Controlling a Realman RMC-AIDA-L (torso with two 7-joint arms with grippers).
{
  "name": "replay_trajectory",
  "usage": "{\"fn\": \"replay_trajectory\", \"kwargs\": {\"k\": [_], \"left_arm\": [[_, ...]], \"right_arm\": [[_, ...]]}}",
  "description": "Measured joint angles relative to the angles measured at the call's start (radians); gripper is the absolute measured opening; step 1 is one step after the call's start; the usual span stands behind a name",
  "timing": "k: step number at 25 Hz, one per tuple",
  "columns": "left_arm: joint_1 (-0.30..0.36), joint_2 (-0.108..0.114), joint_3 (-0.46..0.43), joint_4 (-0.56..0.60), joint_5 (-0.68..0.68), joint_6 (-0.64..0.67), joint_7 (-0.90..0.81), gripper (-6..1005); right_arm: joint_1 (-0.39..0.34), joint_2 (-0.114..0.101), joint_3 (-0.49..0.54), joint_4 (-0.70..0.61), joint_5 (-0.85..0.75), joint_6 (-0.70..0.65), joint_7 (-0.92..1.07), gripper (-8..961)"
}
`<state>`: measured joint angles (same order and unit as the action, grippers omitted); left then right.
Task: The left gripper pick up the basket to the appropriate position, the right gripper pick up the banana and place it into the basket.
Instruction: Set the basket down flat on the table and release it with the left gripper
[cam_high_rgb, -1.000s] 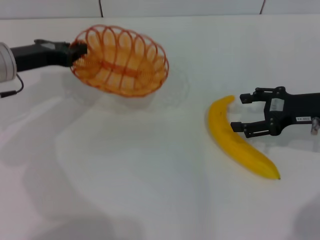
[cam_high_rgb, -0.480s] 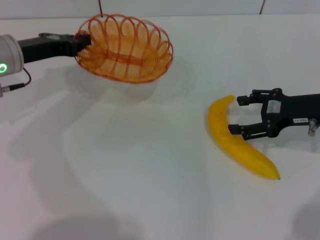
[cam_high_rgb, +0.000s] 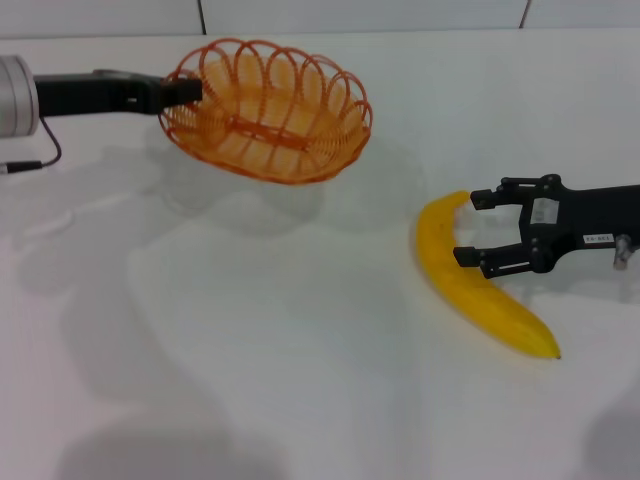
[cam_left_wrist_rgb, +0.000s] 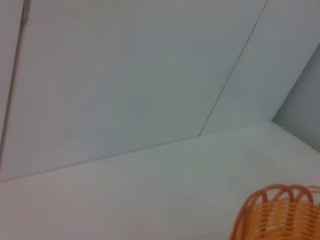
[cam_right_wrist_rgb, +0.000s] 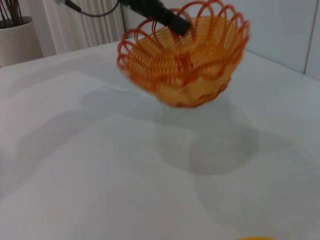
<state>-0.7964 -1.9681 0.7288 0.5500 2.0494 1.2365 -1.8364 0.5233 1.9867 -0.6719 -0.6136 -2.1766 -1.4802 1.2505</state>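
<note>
Table (cam_high_rgb: 300, 380) is being used as the white floor for everything. Basket (cam_high_rgb: 268, 110) is being held up off it by its rim, pinched by the left gripper (cam_high_rgb: 185, 92). Banana (cam_high_rgb: 478, 280) is lying flat on the right, with the spread-open right gripper (cam_high_rgb: 472, 228) hovering beside it.

We see a plain white table (cam_high_rgb: 300, 340) with 1 banana (cam_high_rgb: 470, 280) lying flat on it toward its right edge, curved, its stem end pointing to the far edge. A soft round shadow marks the surface near the far-left corner.
</note>
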Motion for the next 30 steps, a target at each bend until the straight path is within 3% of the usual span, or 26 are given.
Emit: {"fn": "replay_trajectory", "kwargs": {"k": [6, 14, 22, 30], "left_arm": [[-0.04, -0.003, 0.02, 0.004, 0.071, 0.012, -0.063, 71], [-0.007, -0.058, -0.035, 0.058, 0.053, -0.092, -0.045, 72], [0.074, -0.064, -0.037, 0.029, -0.043, -0.188, 0.0, 72], [0.102, -0.063, -0.024, -0.025, -0.038, -0.231, 0.018, 72]], "right_arm": [[0.007, 0.0, -0.03, -0.006, 0.0, -0.001, 0.03, 885], [0.01, 0.004, -0.052, -0.008, 0.0, 0.0, 0.035, 880], [0.011, 0.007, -0.052, -0.003, 0.0, 0.0, 0.035, 875], [0.011, 0.007, -0.061, -0.002, 0.0, 0.0, 0.035, 870]]}}
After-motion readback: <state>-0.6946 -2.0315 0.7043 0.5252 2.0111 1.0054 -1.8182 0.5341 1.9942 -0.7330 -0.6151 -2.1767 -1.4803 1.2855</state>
